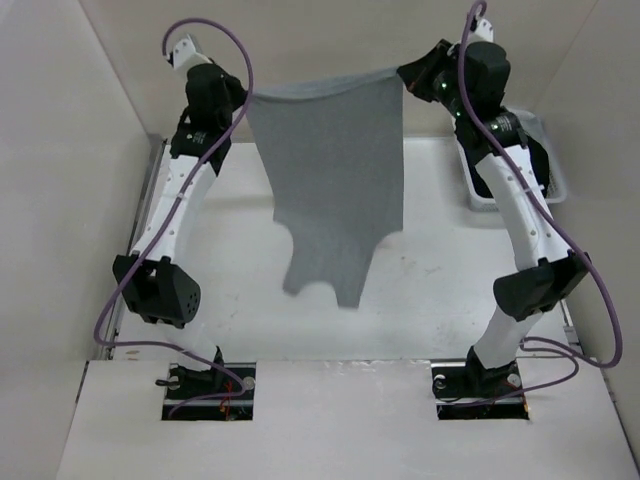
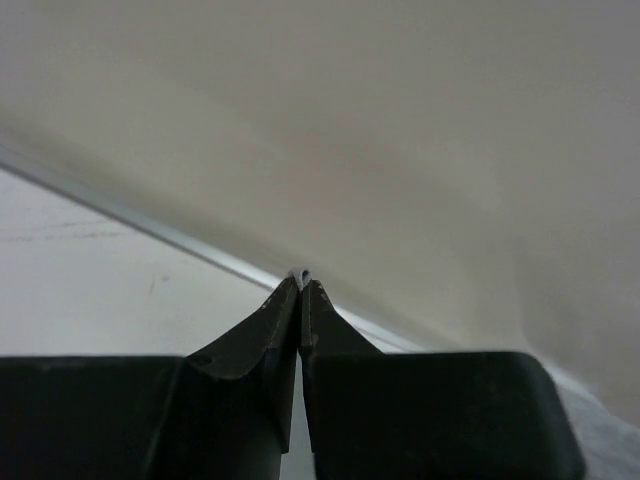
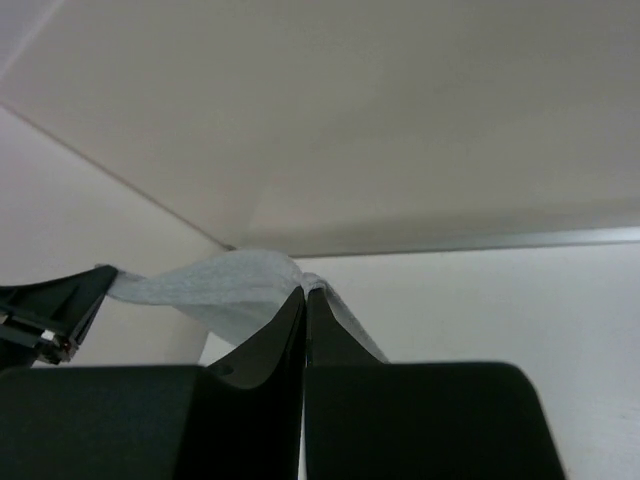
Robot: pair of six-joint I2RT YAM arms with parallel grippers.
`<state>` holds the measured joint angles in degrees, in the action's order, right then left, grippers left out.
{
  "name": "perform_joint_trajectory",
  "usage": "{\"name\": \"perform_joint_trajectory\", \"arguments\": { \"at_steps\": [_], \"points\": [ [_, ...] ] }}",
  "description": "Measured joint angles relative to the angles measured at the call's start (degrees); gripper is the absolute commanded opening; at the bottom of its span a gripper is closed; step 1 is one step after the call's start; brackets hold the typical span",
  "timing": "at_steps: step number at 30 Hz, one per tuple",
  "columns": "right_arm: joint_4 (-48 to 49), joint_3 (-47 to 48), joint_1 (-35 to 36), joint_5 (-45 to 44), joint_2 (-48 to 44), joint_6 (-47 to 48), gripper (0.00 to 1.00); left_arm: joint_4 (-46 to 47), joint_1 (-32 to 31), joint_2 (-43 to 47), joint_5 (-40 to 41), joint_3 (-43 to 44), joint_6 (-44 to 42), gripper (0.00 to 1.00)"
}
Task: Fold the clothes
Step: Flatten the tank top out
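Arm bases (image 1: 210, 382) sit closest, bolted at the near edge, with purple cables (image 1: 110, 300) looping off them. Both arms reach up and away over the table (image 1: 440, 290).

Mid-field: top (image 1: 330, 170) hangs between the arms as a flat grey sheet. Its upper edge is stretched and its scooped end and strap lobes dangle lowest, toward me. It looks clear of the table, but from above I can't tell whether the lowest lobe brushes it.

Left gripper (image 1: 243, 98): jaws pressed together on the top's left corner. Its wrist view shows only a pale speck of cloth at the very tips, so a thin bite.

Right gripper (image 1: 407, 76): jaws likewise clamped tight. A fuller fold of grey knit is pinched there and trails off to one side in its wrist view.

Farther back: basket (image 1: 548, 180) just behind the right arm, something dark inside, can't make out what. Wall (image 1: 320, 40) is close behind both grippers.

Risks, as I judge them:
- Left corner slips out. The bite is thin and the knit is pulled taut, so any further spreading of the arms could tug it free. The top would then swing from the right grip alone.
- Strap lobes crumple on landing. They reach the table first, and a straight drop would bunch them under the body rather than lay them flat.
- Uneven lowering skews the sheet, leaving the fold line crooked.
- Right arm swings near the basket and could clip its rim.
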<state>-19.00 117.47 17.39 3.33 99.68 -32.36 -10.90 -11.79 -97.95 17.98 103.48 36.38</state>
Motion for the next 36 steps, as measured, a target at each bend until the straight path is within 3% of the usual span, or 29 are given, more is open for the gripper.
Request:
{"name": "perform_joint_trajectory", "arguments": {
  "at_steps": [6, 10, 14, 19, 23, 26, 31, 36],
  "points": [
    [-2.29, 14.6, -0.52, 1.66, -0.02, -0.44, 0.0, 1.14, 0.92, 4.26, -2.62, 7.61, 0.5, 0.0],
    [-0.94, 11.67, -0.24, 1.97, -7.37, -0.22, 0.0, 2.89, 0.9, 10.64, -2.62, 5.2, 0.46, 0.0],
    [4.28, -6.88, 0.63, 1.29, -20.87, -0.04, 0.0, 7.04, -0.81, 20.0, -2.03, -5.84, 0.22, 0.0],
    [10.56, -38.18, 3.61, -1.18, -38.07, -0.61, 0.0, 11.5, -5.77, 32.39, 2.01, -29.42, -0.11, 0.0],
    [10.84, -64.08, 10.38, -5.11, -50.73, -3.23, 0.0, 10.21, -10.29, 42.49, 6.01, -51.6, -0.07, 0.0],
    [8.22, -78.07, 18.16, -8.59, -58.6, -6.73, 0.0, 4.04, -13.81, 51.43, 8.31, -64.39, 0.2, 0.0],
    [-0.42, -89.11, 34.36, -13.55, -70.47, -15.5, 0.0, -9.31, -18.6, 68.06, 10.1, -72.04, 3.37, 0.0],
    [-7.37, -90.38, 51.08, -16.65, -75.65, -25.49, 0.0, -18.91, -23.17, 75.65, 10.54, -72.46, 9.35, 0.01]
  ]
}}
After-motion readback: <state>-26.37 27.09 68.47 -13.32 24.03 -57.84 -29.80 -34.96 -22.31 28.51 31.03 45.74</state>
